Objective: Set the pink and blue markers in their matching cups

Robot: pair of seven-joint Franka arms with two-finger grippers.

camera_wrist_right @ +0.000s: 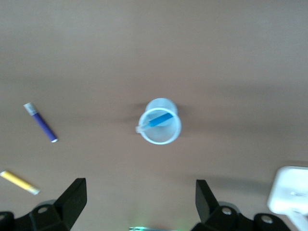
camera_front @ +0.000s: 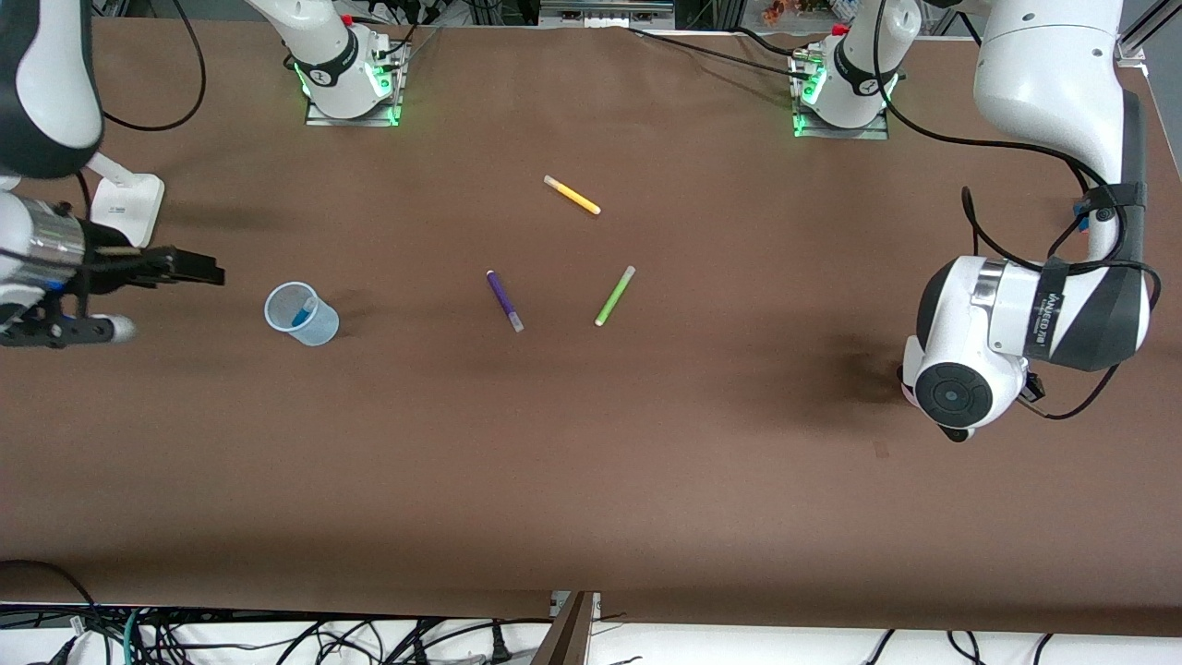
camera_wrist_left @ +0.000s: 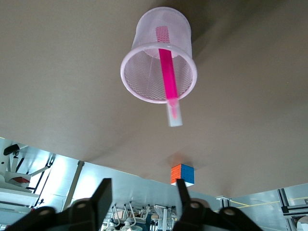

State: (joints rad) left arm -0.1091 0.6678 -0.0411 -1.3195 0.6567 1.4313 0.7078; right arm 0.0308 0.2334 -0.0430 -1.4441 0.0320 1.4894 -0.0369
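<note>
A slim blue marker [camera_wrist_right: 159, 120] leans inside the translucent blue cup [camera_wrist_right: 160, 128], ahead of the right gripper [camera_wrist_right: 140, 204], jaws spread and empty. The pink marker [camera_wrist_left: 169, 83] stands in the mesh-textured pink cup [camera_wrist_left: 159, 60] on the matte brown surface [camera_front: 591, 443], ahead of the left gripper [camera_wrist_left: 143, 201], jaws likewise spread.

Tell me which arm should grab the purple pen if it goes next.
Right. The right gripper, open near the blue cup, has the purple pen in its wrist view. The left gripper hangs open over the pink cup, at the left arm's end.
</note>
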